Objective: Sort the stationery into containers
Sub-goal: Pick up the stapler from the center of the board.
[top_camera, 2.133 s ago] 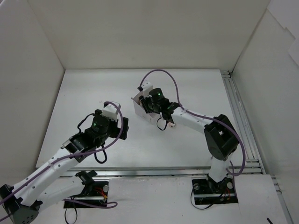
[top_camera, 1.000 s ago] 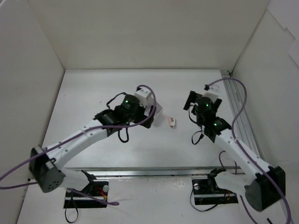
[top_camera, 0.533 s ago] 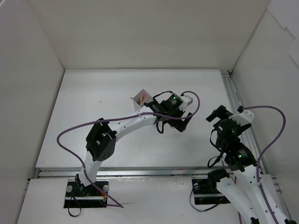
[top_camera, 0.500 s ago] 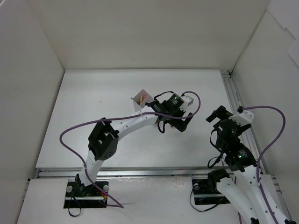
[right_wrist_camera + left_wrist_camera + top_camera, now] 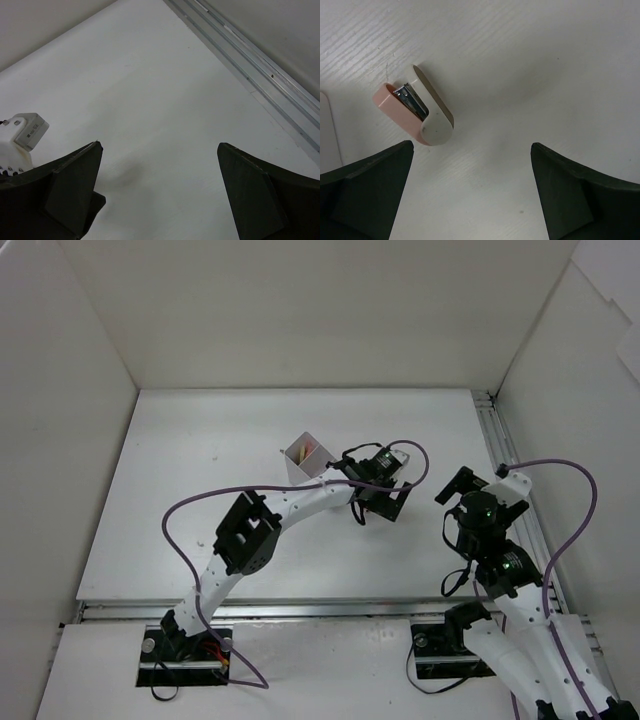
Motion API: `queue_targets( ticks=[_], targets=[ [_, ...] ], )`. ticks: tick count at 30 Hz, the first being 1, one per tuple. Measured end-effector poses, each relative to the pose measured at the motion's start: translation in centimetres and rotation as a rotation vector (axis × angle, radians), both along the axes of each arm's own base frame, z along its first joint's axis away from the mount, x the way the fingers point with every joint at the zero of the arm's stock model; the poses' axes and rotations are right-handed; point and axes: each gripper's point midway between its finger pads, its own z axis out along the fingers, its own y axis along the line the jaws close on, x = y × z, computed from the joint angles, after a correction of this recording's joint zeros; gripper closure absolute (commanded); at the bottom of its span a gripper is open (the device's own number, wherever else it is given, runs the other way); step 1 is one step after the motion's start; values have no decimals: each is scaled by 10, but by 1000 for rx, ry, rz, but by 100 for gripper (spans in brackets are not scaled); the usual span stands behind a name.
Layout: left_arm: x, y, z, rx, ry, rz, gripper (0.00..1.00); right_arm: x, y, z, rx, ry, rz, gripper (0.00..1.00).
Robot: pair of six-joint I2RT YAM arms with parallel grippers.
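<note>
My left claw (image 5: 471, 147) hangs spread wide above the white worktop (image 5: 545, 75). A small pink-and-white stapler (image 5: 415, 112) lies just beyond my fingertips, touching neither.

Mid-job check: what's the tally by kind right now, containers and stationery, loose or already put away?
box: 1
pink-and-white stapler: 1, lying loose
pens: colours show inside the box, too small to count
Total countable: 2

White arms (image 5: 300, 502), black joints (image 5: 248, 537), looping purple cables (image 5: 545, 461).
</note>
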Motion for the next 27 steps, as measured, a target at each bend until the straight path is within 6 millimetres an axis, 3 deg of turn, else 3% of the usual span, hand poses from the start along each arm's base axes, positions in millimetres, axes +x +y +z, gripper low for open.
queue_targets(
  ticks=[3, 9, 14, 18, 27],
  targets=[
    [8, -1, -7, 11, -1, 29, 1, 0, 0, 0, 0, -2, 0, 2],
    [18, 8, -25, 58, -11, 61, 14, -2, 0, 3, 0, -9, 7, 2],
    [28, 11, -21, 69, -47, 85, 26, -1, 2, 1, -5, 0, 23, 2],
    [37, 8, -15, 66, -83, 96, 42, -1, 3, 1, -6, 4, 31, 2],
    [44, 13, -15, 85, -108, 122, 37, -1, 4, 0, -4, 7, 39, 2]
  ],
)
